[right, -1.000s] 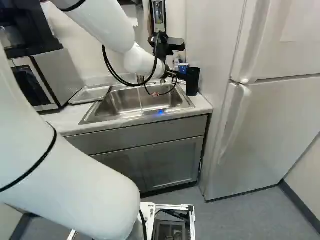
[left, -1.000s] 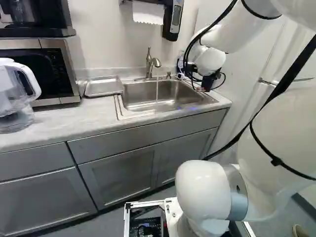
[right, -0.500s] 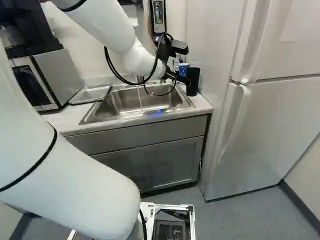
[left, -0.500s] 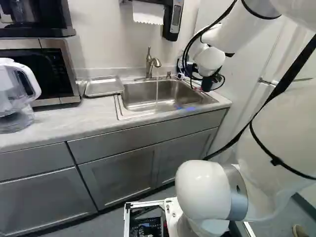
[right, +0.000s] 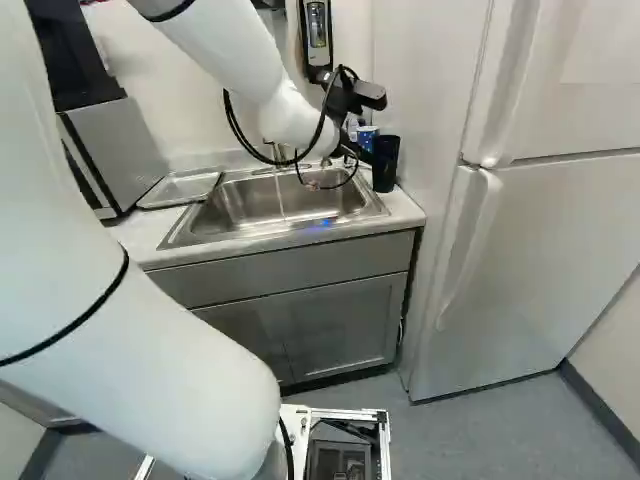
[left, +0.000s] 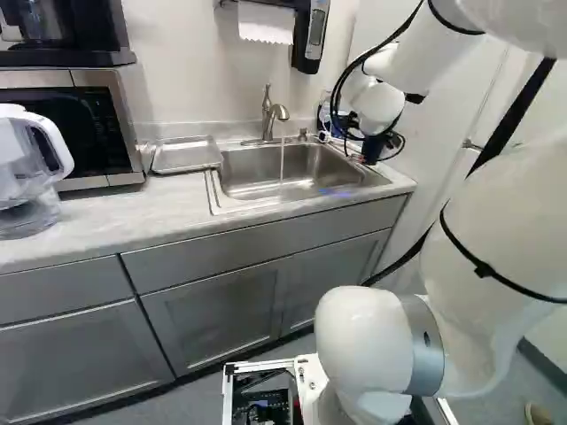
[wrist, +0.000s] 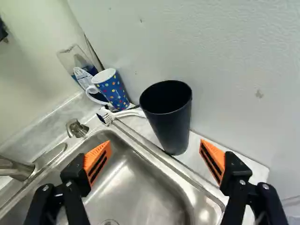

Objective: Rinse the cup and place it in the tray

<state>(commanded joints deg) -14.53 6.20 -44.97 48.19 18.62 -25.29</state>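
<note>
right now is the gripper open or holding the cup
Gripper: open, holding nothing; its orange pads stand wide apart, with the black cup upright on the counter ahead of it.

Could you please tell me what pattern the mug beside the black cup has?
The mug has multicoloured dots on blue, clearest in the wrist view.

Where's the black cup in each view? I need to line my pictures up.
Left base view: can't tell it from the dark parts at the arm's end.
Right base view: just right of the sink, beside the fridge.
Wrist view: ahead of the open gripper, the black cup stands beside the blue mug.
Shared landmark: the sink.
</note>
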